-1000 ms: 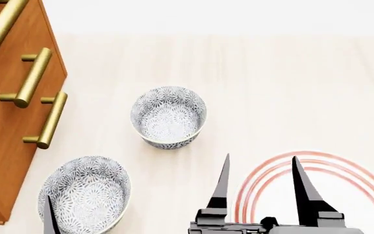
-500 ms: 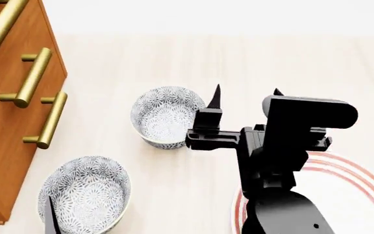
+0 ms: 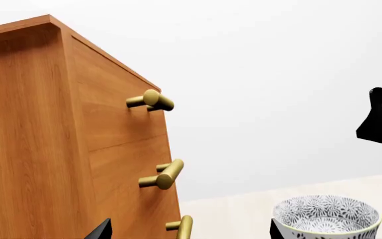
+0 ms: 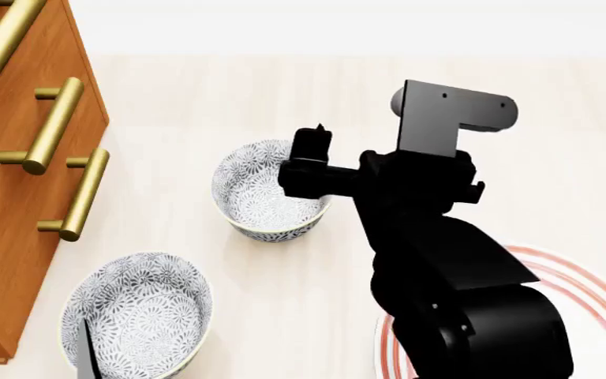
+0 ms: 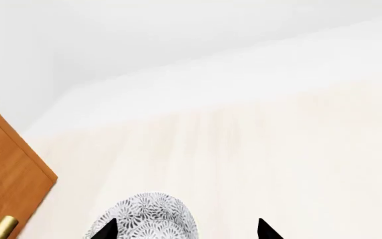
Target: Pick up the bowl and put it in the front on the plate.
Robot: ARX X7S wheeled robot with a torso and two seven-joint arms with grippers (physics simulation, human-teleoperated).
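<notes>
Right hand (image 4: 372, 158) above patterned bowl (image 4: 264, 193)

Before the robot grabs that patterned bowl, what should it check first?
1. Right claw open: ok.
2. Bowl centred between its fingertips: not ok, it sits toward one.
3. Bowl empty: ok.
4. Plate free: cannot tell, the arm hides most of it.
5. Left claw clear of the reach: ok, open by the nearer bowl.
</notes>
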